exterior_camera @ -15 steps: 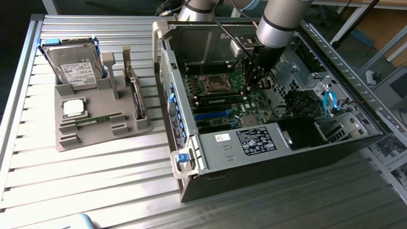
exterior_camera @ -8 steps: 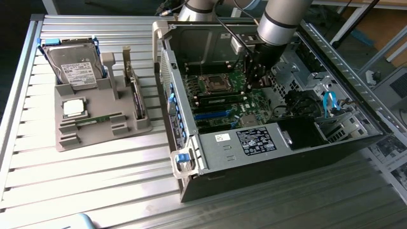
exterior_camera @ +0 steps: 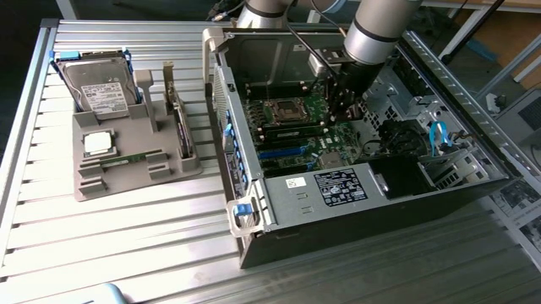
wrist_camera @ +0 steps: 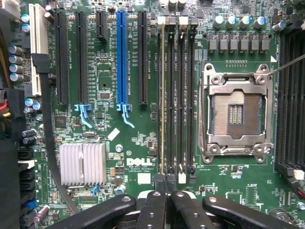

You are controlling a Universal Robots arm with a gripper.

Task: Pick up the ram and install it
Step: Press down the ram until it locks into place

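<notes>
A green ram stick (exterior_camera: 129, 159) lies flat in the grey holder (exterior_camera: 169, 172) at the exterior view's left. Inside the open computer case, my gripper (exterior_camera: 345, 109) hangs over the motherboard beside the memory slots. In the wrist view the gripper (wrist_camera: 167, 206) is shut, its black fingers (wrist_camera: 151, 210) pressed together with nothing between them. Just past the fingertips, a thin pale-green edge that looks like a second ram stick (wrist_camera: 162, 95) runs the length of the memory slot nearest the blue slot (wrist_camera: 122, 57).
The holder also carries a silver hard drive (exterior_camera: 97, 85), a square CPU chip (exterior_camera: 98, 142) and a card standing on edge (exterior_camera: 180, 126). The empty CPU socket (wrist_camera: 236, 112), a silver heatsink (wrist_camera: 82, 163) and cables crowd the board. The case walls (exterior_camera: 253, 212) hem in the arm.
</notes>
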